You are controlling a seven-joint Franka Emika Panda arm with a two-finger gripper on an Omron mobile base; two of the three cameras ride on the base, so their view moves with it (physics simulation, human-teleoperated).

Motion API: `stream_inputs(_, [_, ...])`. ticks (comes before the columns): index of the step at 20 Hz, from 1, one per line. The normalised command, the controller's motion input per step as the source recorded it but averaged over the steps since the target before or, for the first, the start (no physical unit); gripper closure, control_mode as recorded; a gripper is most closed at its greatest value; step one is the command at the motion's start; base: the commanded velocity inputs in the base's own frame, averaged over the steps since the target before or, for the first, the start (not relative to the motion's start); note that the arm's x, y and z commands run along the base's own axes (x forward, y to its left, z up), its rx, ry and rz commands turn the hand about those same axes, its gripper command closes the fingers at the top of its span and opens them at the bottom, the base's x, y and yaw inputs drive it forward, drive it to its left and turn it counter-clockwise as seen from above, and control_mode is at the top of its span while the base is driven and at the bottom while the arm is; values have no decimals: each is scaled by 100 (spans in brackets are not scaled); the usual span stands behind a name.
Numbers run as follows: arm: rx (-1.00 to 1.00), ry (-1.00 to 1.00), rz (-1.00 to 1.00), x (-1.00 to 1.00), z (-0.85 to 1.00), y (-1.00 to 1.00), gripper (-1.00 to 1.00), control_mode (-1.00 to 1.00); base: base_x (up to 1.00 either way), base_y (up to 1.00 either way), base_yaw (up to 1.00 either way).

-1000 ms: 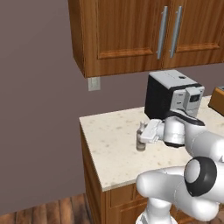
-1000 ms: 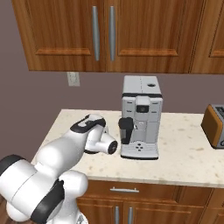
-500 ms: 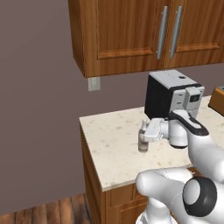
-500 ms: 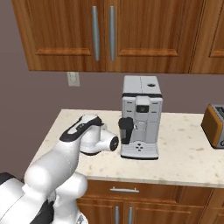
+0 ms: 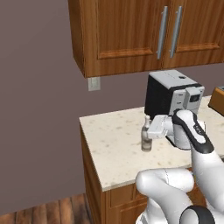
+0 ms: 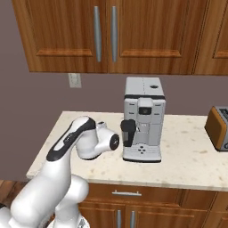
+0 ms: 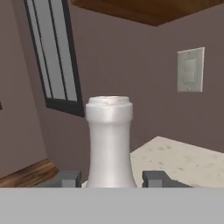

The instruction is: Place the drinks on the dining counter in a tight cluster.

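One of the drinks, a slim pale bottle (image 5: 146, 142) with a narrow neck, stands upright low over the speckled counter (image 5: 113, 144) under the wall cabinets. I cannot tell whether it touches the counter. My gripper (image 5: 148, 133) reaches it from the right and is shut on its body. In the hand view the bottle (image 7: 109, 131) rises between the two dark fingertips (image 7: 68, 178), and my gripper (image 7: 111, 179) is level with its upper part. The dining counter is out of view.
A coffee machine (image 5: 168, 94) stands just behind and right of the bottle, also seen as the coffee machine (image 6: 142, 120) beside my wrist. A toaster (image 6: 218, 129) sits at the far right. Wooden wall cabinets (image 5: 131, 35) hang overhead. The counter's left edge drops to the wooden floor (image 5: 43, 212).
My arm's upper links have swung downward. The bottle and the gripper on it have shifted only slightly to the right.
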Motion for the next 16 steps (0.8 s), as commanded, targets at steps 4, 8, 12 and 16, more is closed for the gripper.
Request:
stream_inputs(4, [-1, -13, -5, -36, 18, 4, 100, -100, 0, 0, 0])
stream_inputs(8, [-3, -6, -3, -29, 25, 5, 100, -100, 0, 0, 0])
stream_inputs(12, [-3, 1, 0, -21, 29, 6, 100, -100, 0, 0, 0])
stream_inputs(16, [0, 1, 0, -23, 29, 1, 100, -100, 0, 0, 0])
